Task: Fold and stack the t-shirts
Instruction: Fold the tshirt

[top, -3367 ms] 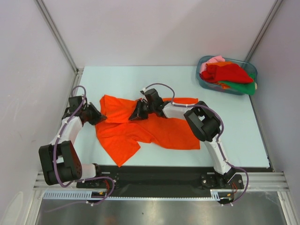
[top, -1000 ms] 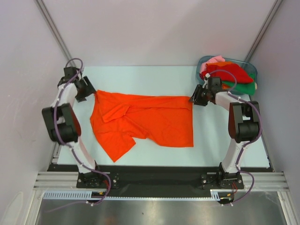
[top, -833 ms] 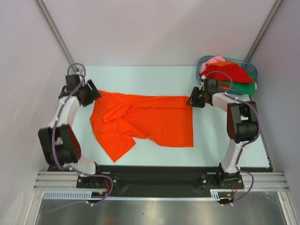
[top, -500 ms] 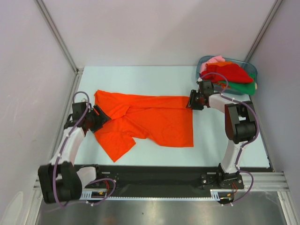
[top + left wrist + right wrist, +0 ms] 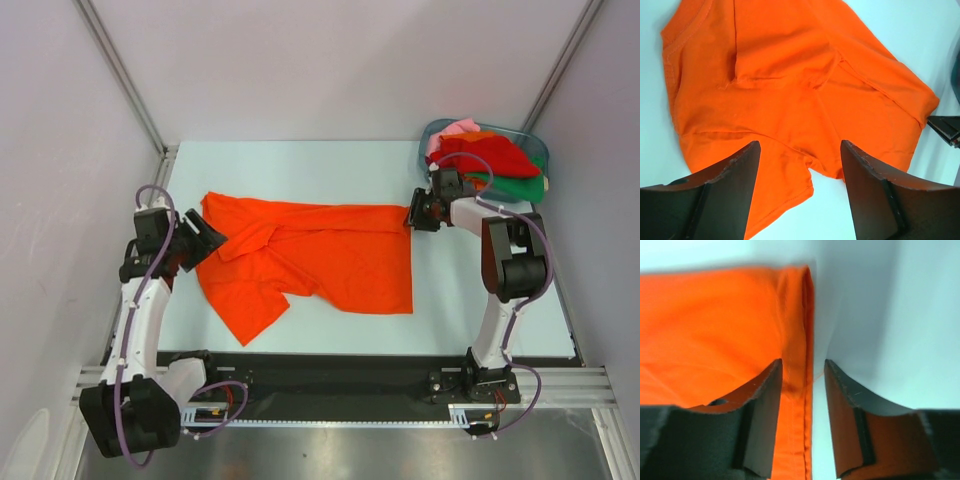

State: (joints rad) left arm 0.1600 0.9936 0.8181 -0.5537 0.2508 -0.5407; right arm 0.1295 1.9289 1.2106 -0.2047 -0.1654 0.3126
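Right now the orange t-shirt point(image 5: 320, 260) lies partly folded, its far side turned in over the body, across the middle of the worktop point(image 5: 300, 170), with one sleeve pointing toward the near edge. The left gripper point(image 5: 212, 240) hangs over the shirt's left edge, jaws wide with nothing between them. The right gripper point(image 5: 412, 216) sits at the shirt's far right corner, jaws partly apart, straddling the hem without pinching it. In the far right corner a blue tub point(image 5: 536, 140) holds the other shirts point(image 5: 485, 155), red, green and pink, in a heap.
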